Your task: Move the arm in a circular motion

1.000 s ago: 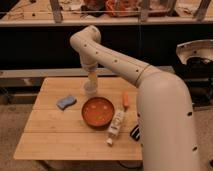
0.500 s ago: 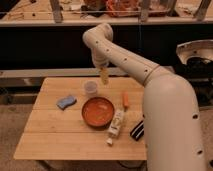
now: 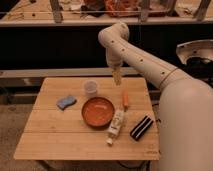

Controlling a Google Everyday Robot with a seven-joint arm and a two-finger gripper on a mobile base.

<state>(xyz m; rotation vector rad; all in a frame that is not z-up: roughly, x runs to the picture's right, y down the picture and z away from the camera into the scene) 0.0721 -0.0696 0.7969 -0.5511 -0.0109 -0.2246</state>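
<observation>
The cream-white arm (image 3: 150,65) rises from the lower right, bends at a rounded joint (image 3: 114,36) near the top centre and hangs down from there. Its gripper (image 3: 117,78) points downward above the back edge of the wooden table (image 3: 50,140). It is just right of a clear plastic cup (image 3: 90,88) and behind an orange carrot-like item (image 3: 125,99). It hangs apart from everything on the table, and I see nothing in it.
On the table lie an orange bowl (image 3: 97,111), a blue sponge (image 3: 66,102), a white bottle (image 3: 116,125) and a black-and-white striped item (image 3: 141,127). A dark shelf unit (image 3: 50,45) stands behind. A round machine part (image 3: 197,52) is at right.
The arm's upper joint and the gripper have swung to the right, from over the cup area to the right of the cup. The objects on the table have not moved.
</observation>
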